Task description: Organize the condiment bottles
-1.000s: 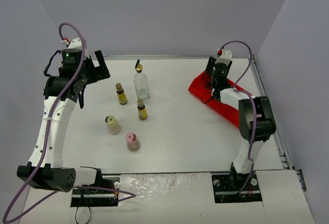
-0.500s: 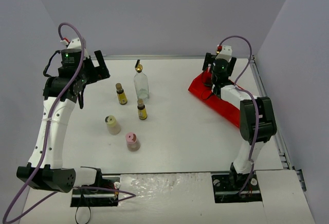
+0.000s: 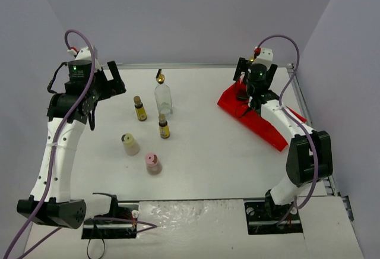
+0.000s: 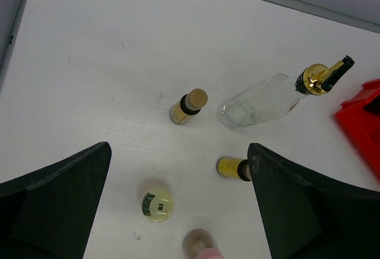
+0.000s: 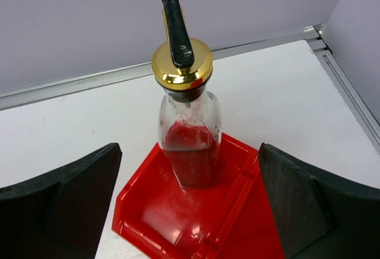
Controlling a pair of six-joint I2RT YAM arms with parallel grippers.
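A tall clear bottle (image 5: 190, 134) with a gold pour spout stands upright in the end compartment of the red tray (image 5: 148, 211). My right gripper (image 5: 189, 149) is open, a finger well clear on each side, touching nothing. In the top view this gripper (image 3: 256, 70) hides that bottle. A second tall clear bottle (image 3: 162, 97), two amber bottles (image 3: 140, 109) (image 3: 164, 128), a squat cream bottle (image 3: 129, 144) and a squat pink bottle (image 3: 153, 163) stand on the table left of centre. My left gripper (image 3: 108, 79) hovers open and empty above and to the left of them.
The red tray (image 3: 264, 125) runs diagonally along the table's right side, near the metal rail at the right edge. Grey walls close the back and both sides. In the left wrist view the tray's corner (image 4: 363, 122) shows at far right.
My right gripper has opened off the tall bottle, leaving it standing in the tray, and has drawn back; its elbow has swung right. The left arm has shifted only slightly.
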